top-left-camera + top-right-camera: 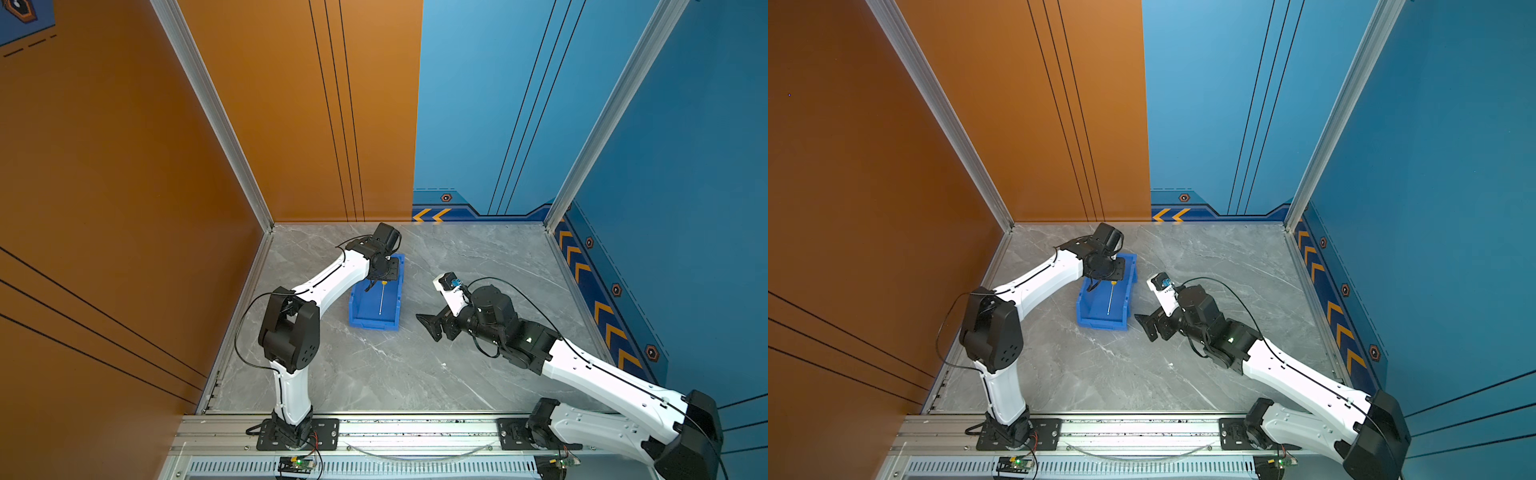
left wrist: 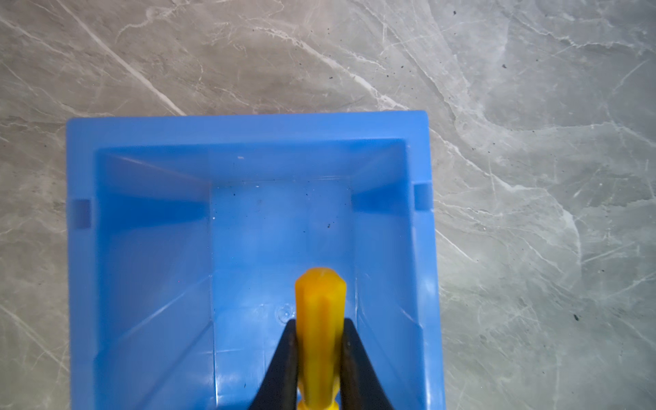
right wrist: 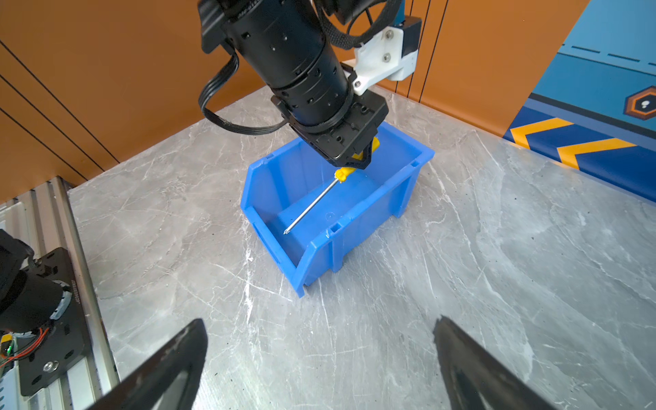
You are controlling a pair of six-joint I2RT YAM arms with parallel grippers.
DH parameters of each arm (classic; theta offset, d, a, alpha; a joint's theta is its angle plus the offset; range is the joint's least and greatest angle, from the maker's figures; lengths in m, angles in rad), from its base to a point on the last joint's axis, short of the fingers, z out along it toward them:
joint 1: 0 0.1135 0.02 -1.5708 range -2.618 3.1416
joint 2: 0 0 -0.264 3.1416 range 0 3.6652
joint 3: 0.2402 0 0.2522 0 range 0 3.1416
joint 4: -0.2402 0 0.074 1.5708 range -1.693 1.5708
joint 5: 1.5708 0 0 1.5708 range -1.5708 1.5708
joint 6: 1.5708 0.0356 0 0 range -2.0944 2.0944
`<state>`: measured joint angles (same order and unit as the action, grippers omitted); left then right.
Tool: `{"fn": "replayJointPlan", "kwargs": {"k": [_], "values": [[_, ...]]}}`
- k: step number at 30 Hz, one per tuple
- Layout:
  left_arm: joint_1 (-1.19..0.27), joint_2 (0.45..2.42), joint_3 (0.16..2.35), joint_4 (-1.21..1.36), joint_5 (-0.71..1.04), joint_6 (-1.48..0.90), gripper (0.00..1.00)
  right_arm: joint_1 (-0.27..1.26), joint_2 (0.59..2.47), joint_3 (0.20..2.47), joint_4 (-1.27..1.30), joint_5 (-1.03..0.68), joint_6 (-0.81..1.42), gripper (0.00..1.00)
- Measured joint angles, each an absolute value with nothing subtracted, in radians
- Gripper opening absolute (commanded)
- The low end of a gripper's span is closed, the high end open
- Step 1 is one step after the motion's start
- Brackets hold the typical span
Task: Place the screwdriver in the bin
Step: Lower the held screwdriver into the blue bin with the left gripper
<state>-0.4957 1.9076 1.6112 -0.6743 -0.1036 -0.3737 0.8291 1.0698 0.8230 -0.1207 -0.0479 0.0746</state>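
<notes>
Left gripper is clamped tight on the short yellow plastic handle of the slim screwdriver with the long silver metal shaft, its fingers pinching the handle from both sides. The tool hangs at the far end of the rectangular blue plastic open-top bin, handle high, shaft sloping down inside toward the lowered lip at the near end. The tip is low by the floor, can't tell if it touches. In a top view the screwdriver lies within the bin walls, left of table centre. My read: this is the release step and the task is nearly done. To do it well, bring the handle a bit lower so it doesn't bounce. Keep the shaft along the bin's long axis so the tip can't ride out over the low lip. Spread the jaws fully, then lift straight up so the fingers don't drag the handle or clip the far wall. Risk looks small: the handle may roll, but the sloped walls should funnel it down. Bin holds nothing else, only specks of dirt on its floor. Right gripper is spread wide and empty over the grey marble tabletop, right of the bin and apart from it, not needed here.
</notes>
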Motion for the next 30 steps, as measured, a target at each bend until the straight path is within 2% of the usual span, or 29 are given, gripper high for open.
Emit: {"fn": "replayJointPlan", "kwargs": {"k": [30], "values": [[-0.48, 2.068, 1.586, -0.604, -0.131, -0.412, 0.0, 0.802, 1.101, 0.85, -0.12, -0.049, 0.078, 1.0]]}}
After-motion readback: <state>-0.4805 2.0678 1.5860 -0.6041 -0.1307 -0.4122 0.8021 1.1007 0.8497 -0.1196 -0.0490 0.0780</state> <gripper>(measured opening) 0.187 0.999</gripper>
